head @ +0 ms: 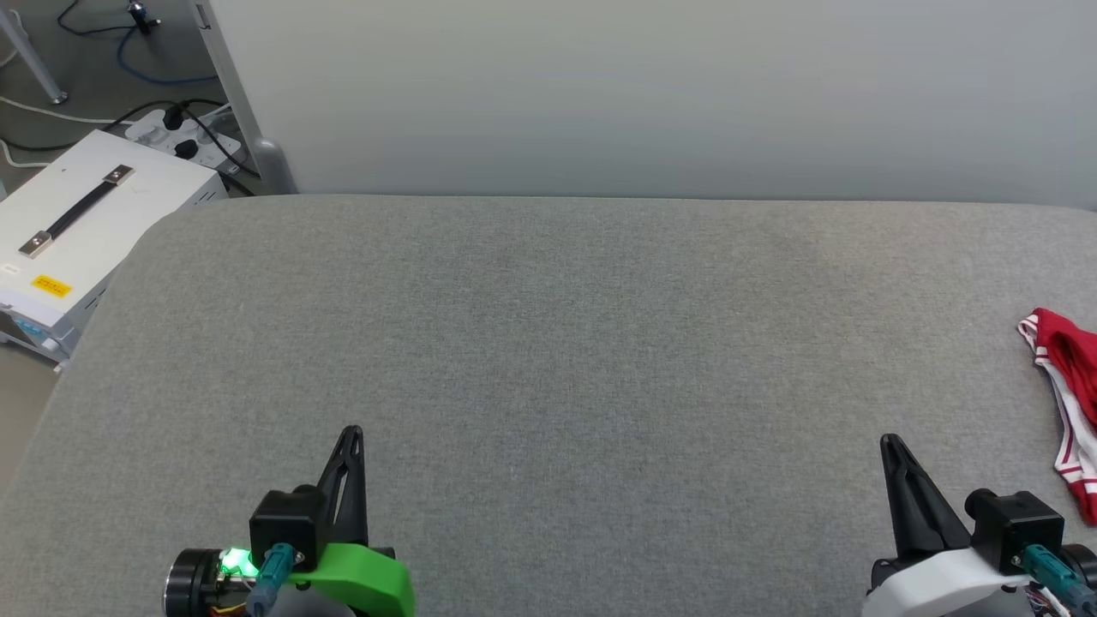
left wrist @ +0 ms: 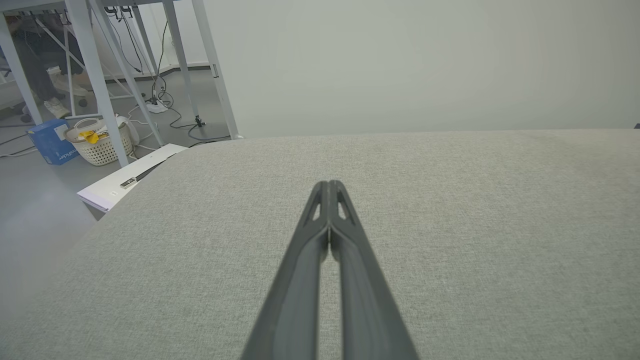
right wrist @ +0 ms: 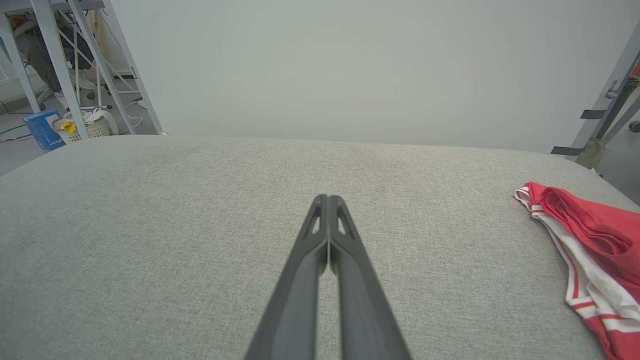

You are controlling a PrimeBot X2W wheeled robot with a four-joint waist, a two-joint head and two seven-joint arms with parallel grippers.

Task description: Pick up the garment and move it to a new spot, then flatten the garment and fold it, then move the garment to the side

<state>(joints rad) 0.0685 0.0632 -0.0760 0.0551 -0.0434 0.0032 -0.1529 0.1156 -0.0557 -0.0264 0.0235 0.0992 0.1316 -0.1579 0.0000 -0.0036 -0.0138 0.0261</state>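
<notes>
two grippers with long dark fingers sit low over the near side of a wide grey fabric-covered surface, well apart from each other. the left gripper, mounted on a bright green plastic shell with a green light glowing at the wrist, has its fingers pressed together along their length, tips touching, with nothing between them. the right gripper, on a white shell, is clenched the same way and carries nothing. both point toward the plain pale grey wall behind the surface.

the crumpled red jersey-style garment, with white fabric and red-and-white striped trim, lies bunched at the far right edge of the surface. it is to the right of the right gripper, clear of its fingers and partly cut off by the picture's edge.

off the surface's left corner stand a white rectangular case with a black strap handle and a white power strip with black plugs. the left wrist view shows a pale woven plastic basket and a blue cardboard box on the floor.
</notes>
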